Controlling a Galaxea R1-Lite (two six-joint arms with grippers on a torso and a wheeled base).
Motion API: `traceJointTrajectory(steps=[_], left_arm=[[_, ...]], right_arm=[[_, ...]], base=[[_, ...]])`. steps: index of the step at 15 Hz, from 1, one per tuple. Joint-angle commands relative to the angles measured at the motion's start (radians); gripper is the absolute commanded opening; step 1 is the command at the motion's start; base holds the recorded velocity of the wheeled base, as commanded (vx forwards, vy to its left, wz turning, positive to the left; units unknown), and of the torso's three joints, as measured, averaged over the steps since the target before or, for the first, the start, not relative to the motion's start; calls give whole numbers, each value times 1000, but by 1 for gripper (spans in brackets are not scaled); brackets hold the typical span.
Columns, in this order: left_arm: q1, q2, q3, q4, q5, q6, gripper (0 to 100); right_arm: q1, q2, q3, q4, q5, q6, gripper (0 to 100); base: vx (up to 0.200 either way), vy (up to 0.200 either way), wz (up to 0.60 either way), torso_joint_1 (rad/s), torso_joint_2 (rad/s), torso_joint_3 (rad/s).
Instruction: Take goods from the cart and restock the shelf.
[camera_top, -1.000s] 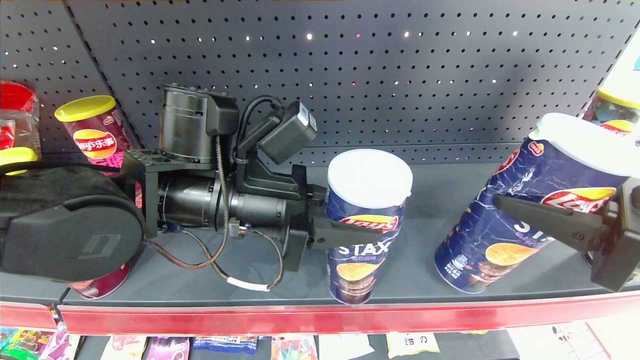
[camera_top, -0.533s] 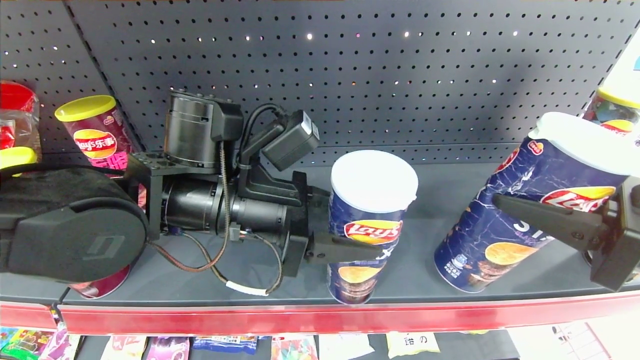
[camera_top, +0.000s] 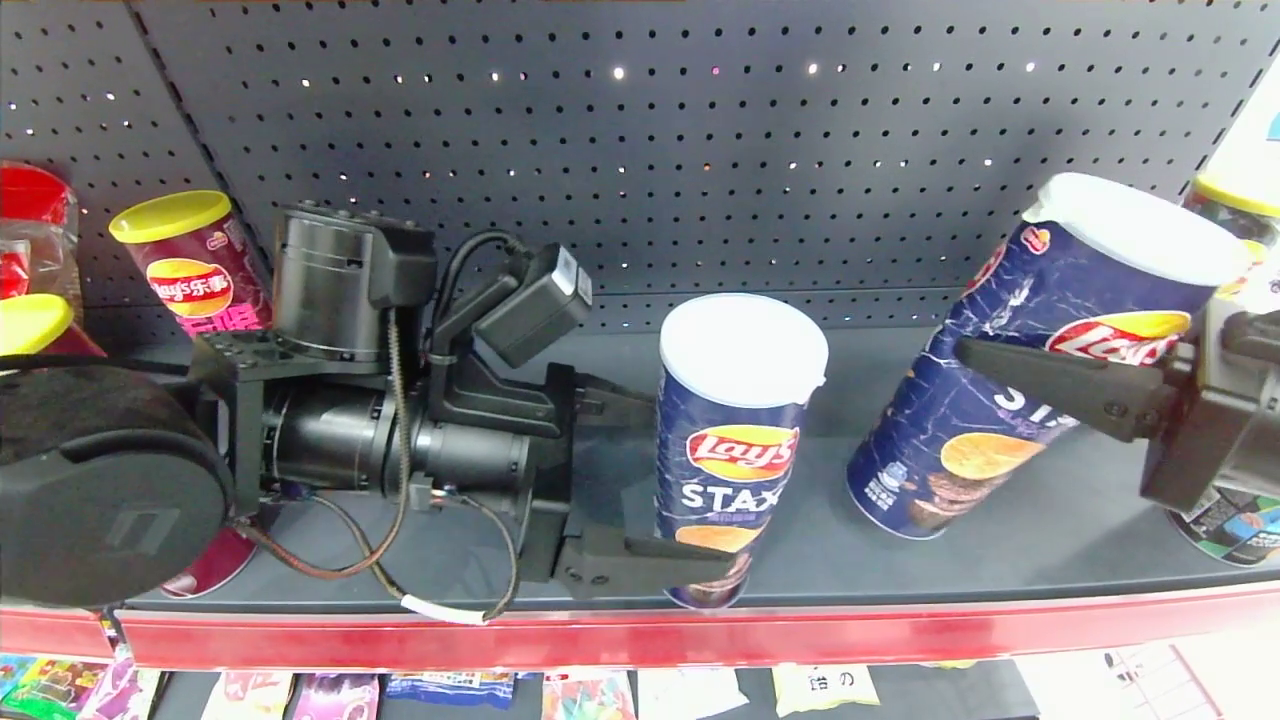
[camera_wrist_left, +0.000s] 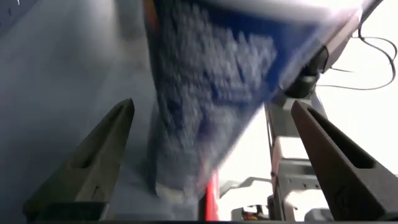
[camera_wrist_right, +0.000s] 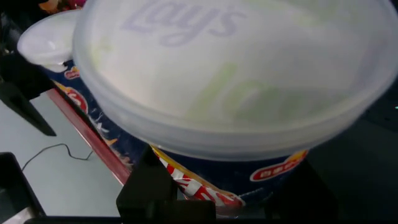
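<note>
A blue chip can with a white lid (camera_top: 740, 450) stands upright near the front of the grey shelf (camera_top: 600, 360). My left gripper (camera_top: 690, 485) is open; its fingers flank this can without touching it. The left wrist view has the can (camera_wrist_left: 205, 106) between the spread fingers (camera_wrist_left: 93, 168). A second blue can (camera_top: 1020, 340) leans to the right, with my right gripper (camera_top: 1040, 330) shut on its upper half. Its foot is at or just above the shelf floor. The right wrist view looks onto its lid (camera_wrist_right: 236, 68), with one finger (camera_wrist_right: 161, 193) against its side.
Pink cans with yellow lids (camera_top: 190, 260) stand at the shelf's left end, behind my left arm. Another yellow-lidded can (camera_top: 1230, 205) is at the far right. A red lip (camera_top: 640, 635) runs along the shelf's front and a pegboard wall closes the back. Free floor lies between the two blue cans.
My left gripper let go of the upright can, opened wide and drew back to the left. My right gripper moved its tilted can up and to the left.
</note>
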Motion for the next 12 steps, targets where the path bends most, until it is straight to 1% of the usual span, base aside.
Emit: traceJointTrajectory(steps=[1,3,4,5,6,7,8,10,12], left_arm=[[48,-105,92,-1,5,1,100],[73,-180,154,1,20,1,100],[77,-243,201,2,76,-2,100],[79,-269,226,2,100,-10,100],[79,-295,243,2,120,-36,100],[79,-325,250,2,139,-83,100],[79,-335,250,2,146,-97,100],[79,-347,253,1,188,-99,100],[79,-350,252,1,203,-99,100]], right_arm=[[3,120,-77,-3,2,-3,0],[11,191,-129,-5,2,-5,0],[31,245,-176,-5,0,-6,0],[40,272,-204,-5,0,-6,0],[51,301,-230,-5,0,-6,0],[63,346,-264,-5,-1,-9,0],[63,375,-282,-6,-1,-11,0],[74,432,-331,-6,0,-11,0],[74,484,-385,-6,0,-9,0]], base=[[0,0,0,0,0,0],[0,0,0,0,0,0],[0,0,0,0,0,0],[0,0,0,0,0,0],[0,0,0,0,0,0],[0,0,0,0,0,0],[0,0,0,0,0,0],[0,0,0,0,0,0],[0,0,0,0,0,0]])
